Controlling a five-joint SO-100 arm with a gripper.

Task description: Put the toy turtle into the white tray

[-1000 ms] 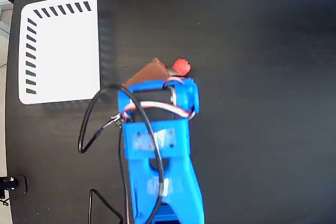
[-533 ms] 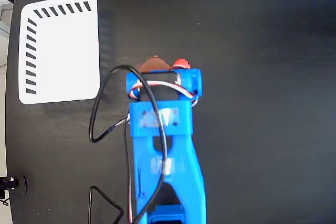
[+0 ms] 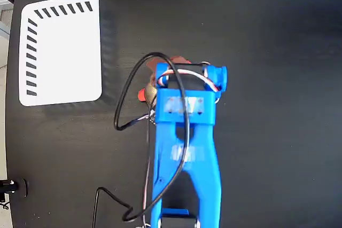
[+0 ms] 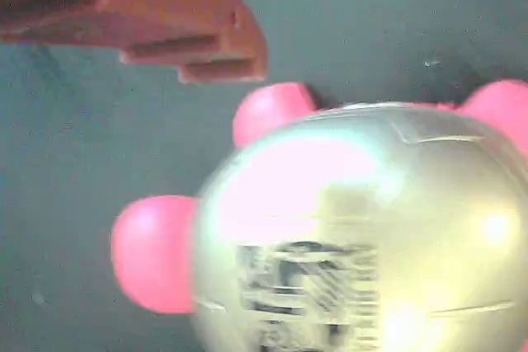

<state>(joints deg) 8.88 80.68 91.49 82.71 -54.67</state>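
The toy turtle (image 4: 363, 228) fills the wrist view, with a shiny gold-silver shell, a dark printed mark and pink-red feet. In the fixed view it lies mostly under the blue arm; only a red foot and a bit of shell (image 3: 145, 93) peek out on the left. My gripper (image 3: 170, 68) hovers right over it. One brown finger (image 4: 165, 14) stands above and left of the shell, clear of it, so the gripper reads as open; the other finger is out of view. The white tray (image 3: 61, 49) lies at the upper left, with nothing on it.
A black cable (image 3: 128, 105) loops out to the left of the arm, between it and the tray. The dark table's left edge (image 3: 12, 132) runs just beyond the tray. A small black-and-white object (image 3: 10, 187) sits at that edge.
The arm's head has swung to the right and slightly up the picture. A red part of the turtle now shows on the arm's left side instead of at its upper right.
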